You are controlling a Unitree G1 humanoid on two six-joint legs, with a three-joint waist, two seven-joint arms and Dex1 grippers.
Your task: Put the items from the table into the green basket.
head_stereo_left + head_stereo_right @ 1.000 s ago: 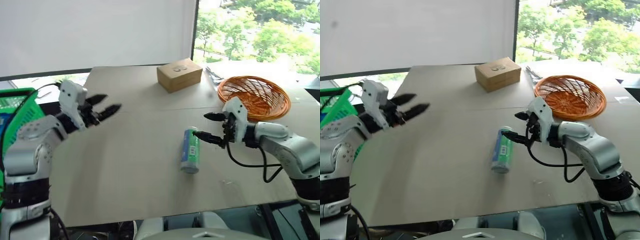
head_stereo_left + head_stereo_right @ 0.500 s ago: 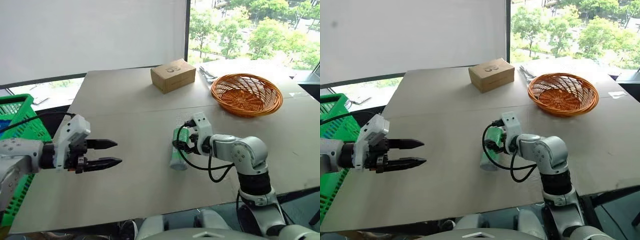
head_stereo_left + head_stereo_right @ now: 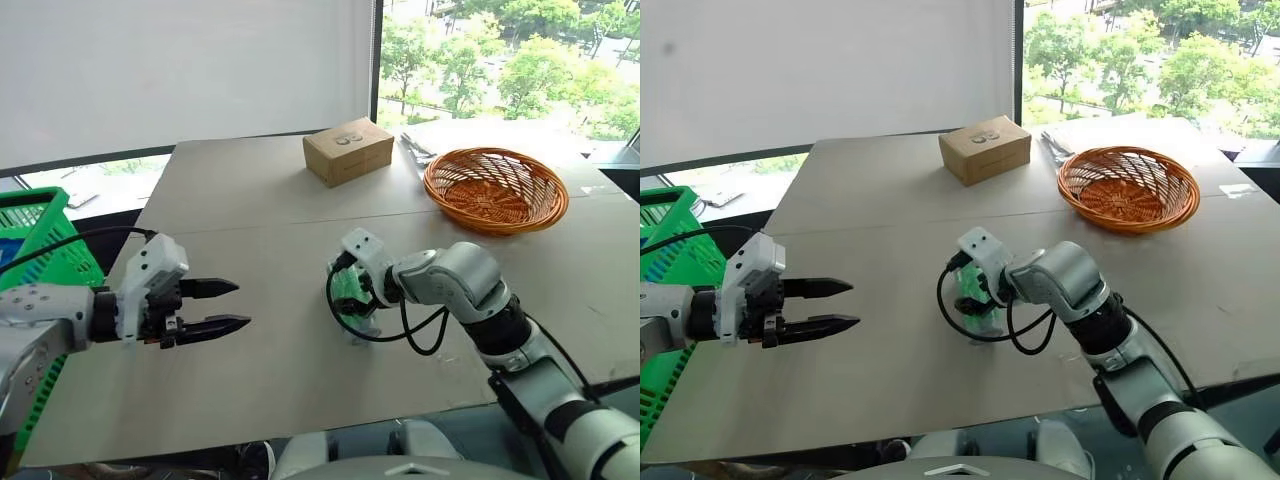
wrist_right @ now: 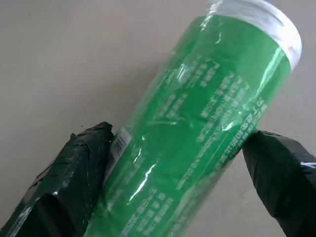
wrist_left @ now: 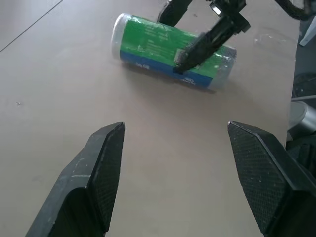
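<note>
While the green can lies on its side on the table, the right gripper is straddling it, 1 black finger on each side of the can's body. The fingers are spread wide and sit right at the can's wrapper, but I can't tell if they're actually squeezing it or just bracketing it. The can's silver end points away from that wrist.

To the robot's left of the can, the left gripper hangs over the table with its 2 fingers parted and nothing between them, pointing toward the can but well apart from it.

Further left of the can, off the table's edge, is the green basket, partly cut off by the frame. Beyond the can, toward the window, there's a brown cardboard box, and off to the can's right and back a bit is the orange wicker basket.
</note>
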